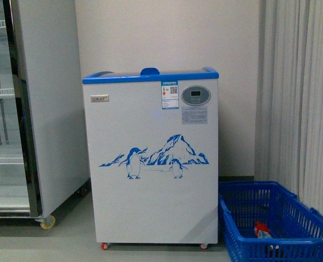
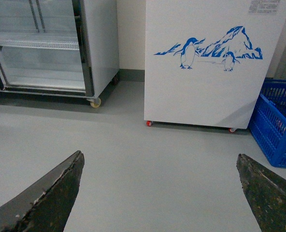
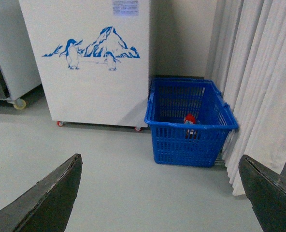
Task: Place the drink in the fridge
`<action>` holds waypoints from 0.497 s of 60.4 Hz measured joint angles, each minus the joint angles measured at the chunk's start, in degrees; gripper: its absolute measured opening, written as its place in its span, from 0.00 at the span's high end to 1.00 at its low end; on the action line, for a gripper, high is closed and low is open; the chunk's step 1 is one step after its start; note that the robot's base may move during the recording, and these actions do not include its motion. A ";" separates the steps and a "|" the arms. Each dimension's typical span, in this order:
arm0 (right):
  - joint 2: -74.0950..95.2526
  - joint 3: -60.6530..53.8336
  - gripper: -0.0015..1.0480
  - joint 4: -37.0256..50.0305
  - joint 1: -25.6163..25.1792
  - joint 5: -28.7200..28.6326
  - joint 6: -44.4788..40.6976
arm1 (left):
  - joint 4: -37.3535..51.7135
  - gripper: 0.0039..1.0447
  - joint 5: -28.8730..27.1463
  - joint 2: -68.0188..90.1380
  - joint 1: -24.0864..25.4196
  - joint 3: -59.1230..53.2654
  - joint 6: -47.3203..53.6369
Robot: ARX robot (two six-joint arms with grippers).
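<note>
The fridge (image 1: pixel 153 164) is a white chest cooler with a blue top rim and a penguin-and-mountain graphic, standing against the wall straight ahead; it also shows as the fridge (image 2: pixel 206 67) and the fridge (image 3: pixel 92 63) in the wrist views. The red drink (image 1: pixel 261 229) lies inside a blue basket (image 1: pixel 292 240) on the floor to the fridge's right, seen again as the drink (image 3: pixel 189 119). My left gripper (image 2: pixel 160 159) hangs open over bare floor, well short of the fridge. Open too, my right gripper (image 3: pixel 160 162) is over the floor in front of the basket (image 3: pixel 191 140).
A tall grey glass-door cabinet (image 1: pixel 36 109) on castors stands left of the fridge. Pale curtains (image 1: pixel 300 93) hang on the right behind the basket. Grey floor (image 2: pixel 148 164) lies between me and the fridge.
</note>
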 joint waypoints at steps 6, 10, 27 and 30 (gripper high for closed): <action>0.00 0.00 0.07 0.00 0.00 0.00 0.00 | 0.00 0.08 0.00 0.00 0.00 0.00 0.00; 0.00 -0.02 0.07 0.00 0.00 -0.02 0.00 | 0.00 0.08 0.00 0.00 0.00 0.00 0.00; 0.00 0.00 0.07 0.00 0.00 0.00 0.00 | 0.00 0.08 0.02 0.00 0.00 0.00 0.00; 0.00 -0.02 0.07 0.00 0.00 0.00 0.00 | 0.00 0.08 0.00 0.00 0.00 0.00 0.00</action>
